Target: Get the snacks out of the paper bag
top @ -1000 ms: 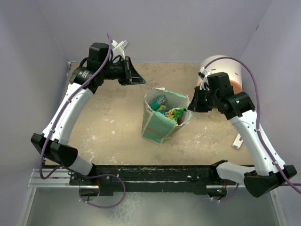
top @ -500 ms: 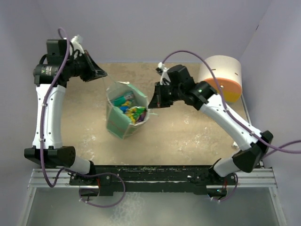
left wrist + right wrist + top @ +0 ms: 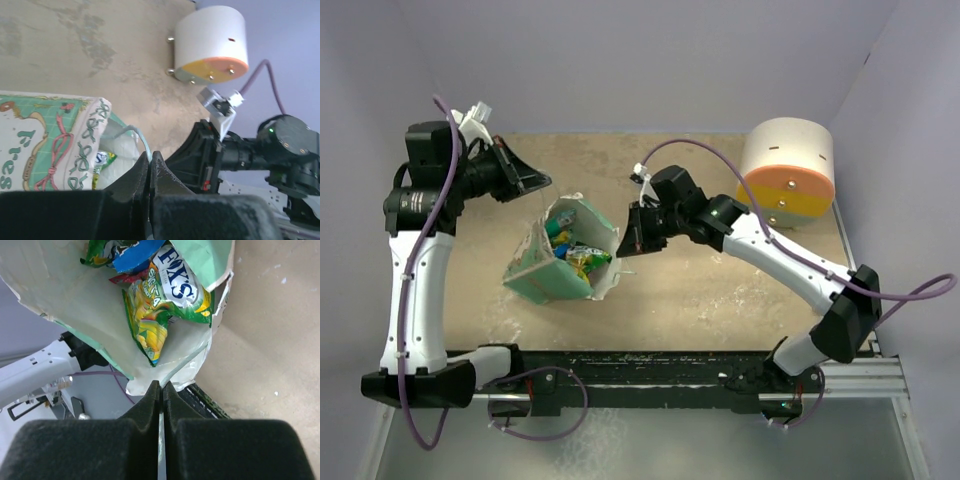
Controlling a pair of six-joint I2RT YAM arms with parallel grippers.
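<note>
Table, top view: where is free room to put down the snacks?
Free: the bare table between the paper bag, the right arm and the near rail; also the back strip between the bag and the cylinder. Crowded: the bag's mouth, between left hand and right hand.

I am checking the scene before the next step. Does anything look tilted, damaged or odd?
Yes. The paper bag leans over instead of standing upright, its mouth stretched open, with the snacks inside. The left gripper is shut on a string handle; the right gripper pinches the other handle near the rim, which looks crumpled there.
</note>
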